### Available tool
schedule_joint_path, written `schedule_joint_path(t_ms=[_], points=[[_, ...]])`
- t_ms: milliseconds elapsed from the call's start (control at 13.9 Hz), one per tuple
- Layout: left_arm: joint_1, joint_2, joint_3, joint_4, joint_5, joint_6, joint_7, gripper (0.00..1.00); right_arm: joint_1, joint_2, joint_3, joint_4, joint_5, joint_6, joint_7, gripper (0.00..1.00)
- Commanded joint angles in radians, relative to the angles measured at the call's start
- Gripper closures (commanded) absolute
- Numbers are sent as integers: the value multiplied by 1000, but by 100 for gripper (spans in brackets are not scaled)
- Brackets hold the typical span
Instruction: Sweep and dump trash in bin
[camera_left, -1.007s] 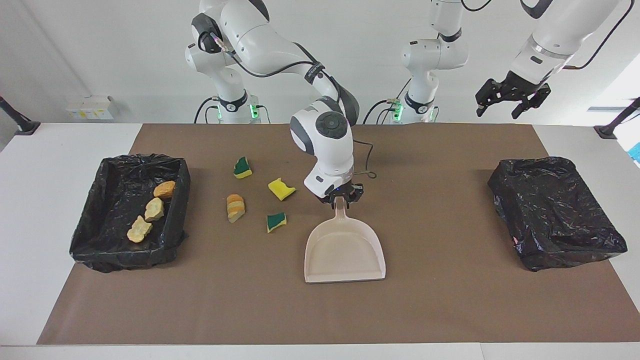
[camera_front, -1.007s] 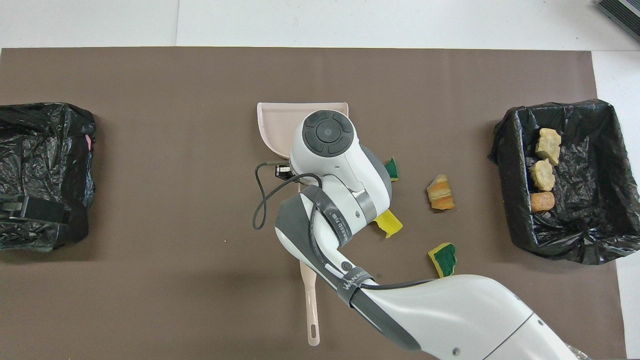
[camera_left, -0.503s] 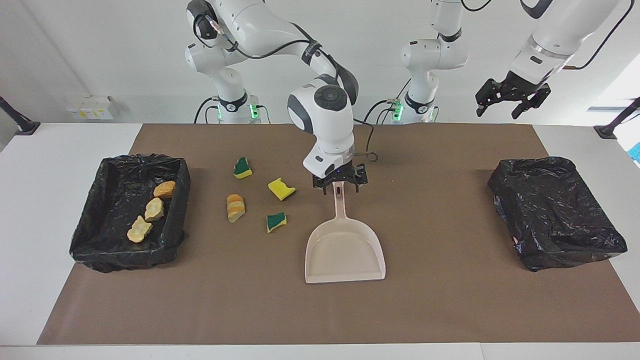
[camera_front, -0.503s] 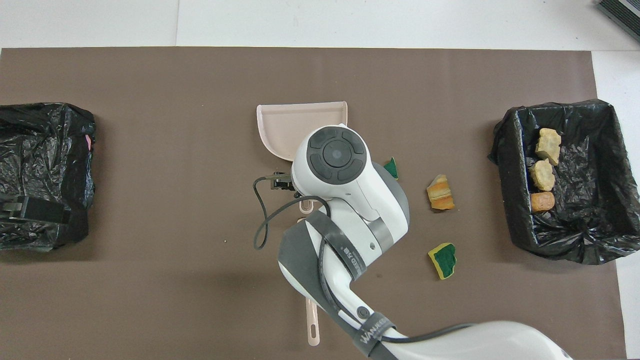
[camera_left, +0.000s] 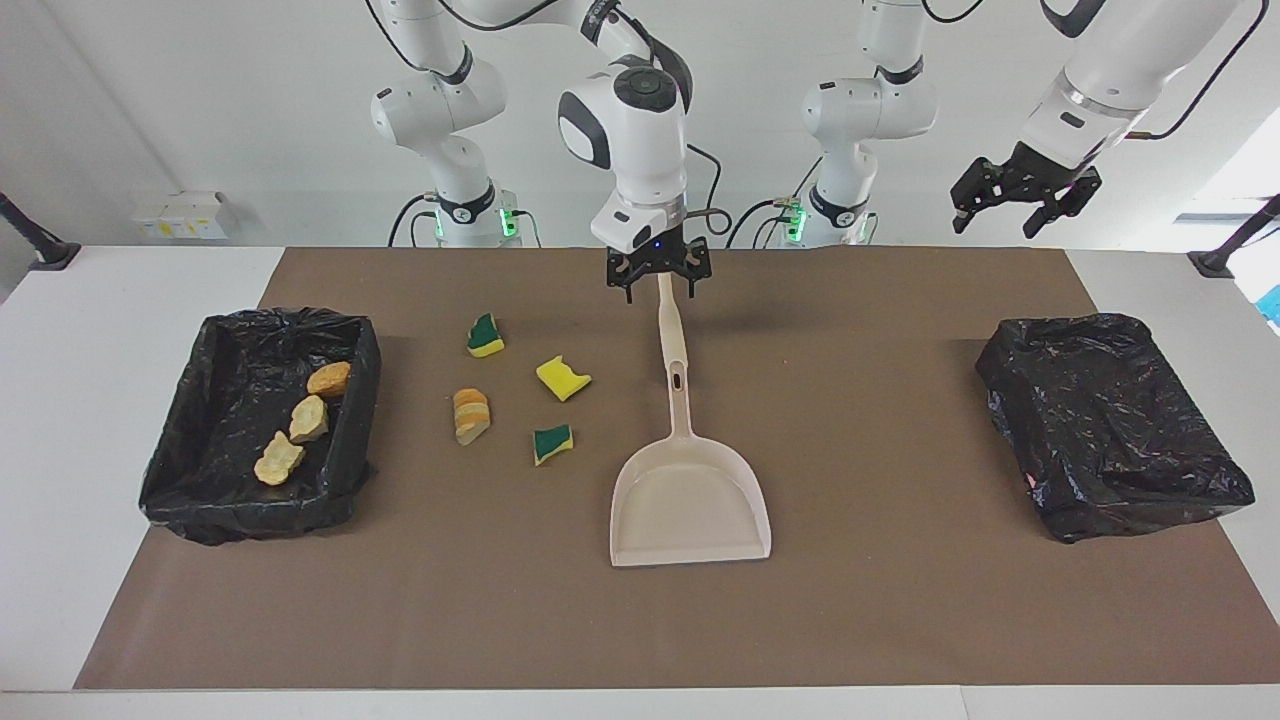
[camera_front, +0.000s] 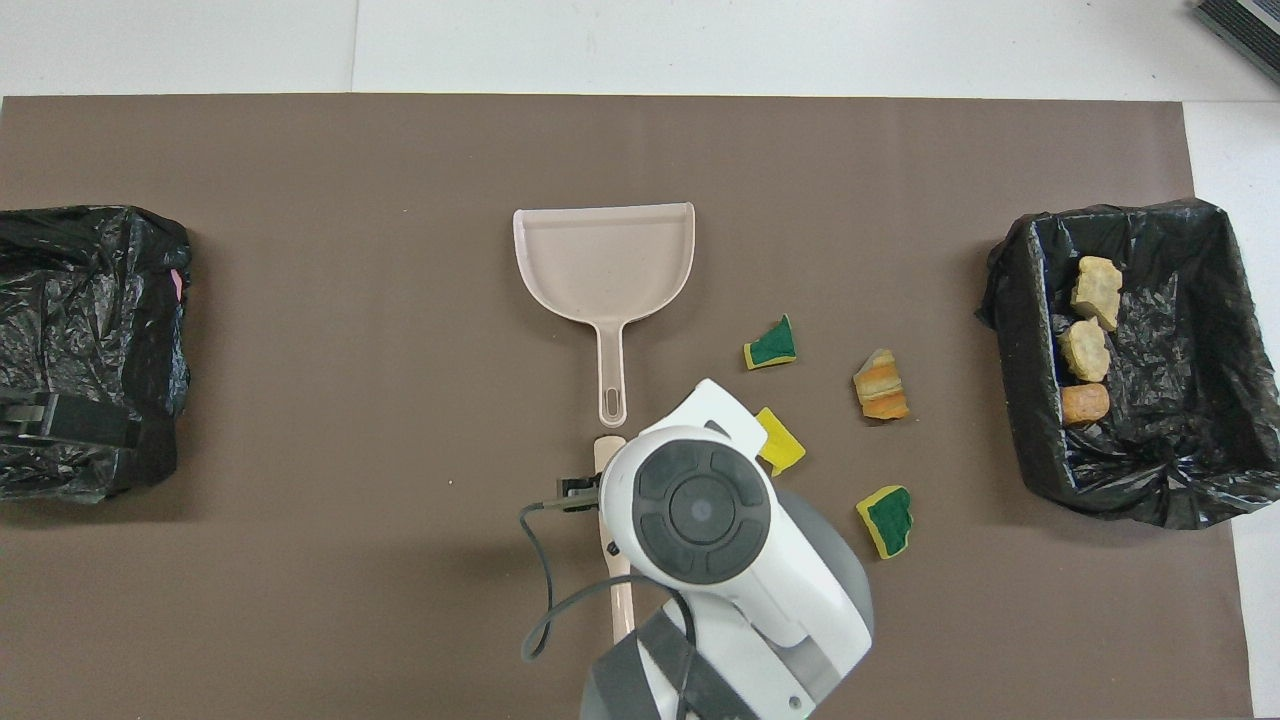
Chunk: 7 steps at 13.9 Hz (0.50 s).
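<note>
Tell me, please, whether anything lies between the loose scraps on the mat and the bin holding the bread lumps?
Nothing visible does: the four scraps lie on bare mat beside the bin. The dustpan sits toward the left arm's end of them.

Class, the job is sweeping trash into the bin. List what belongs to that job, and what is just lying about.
Belongs to the job:
loose scraps, four on the mat
lumps, three in the bin
dustpan
brush
right pincer, over the brush

Just lying about:
second bin, at the left arm's end
small box
left pincer, waiting in the air
</note>
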Motion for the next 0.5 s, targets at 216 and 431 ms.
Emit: schedule_joint_path(t_ms=[216, 431], points=[[12, -24, -6, -26, 14, 8, 16, 0, 18, -73, 1, -153, 50, 60, 41, 0], [12, -24, -6, -26, 14, 8, 18, 0, 62, -63, 1, -235, 52, 167, 86, 0]])
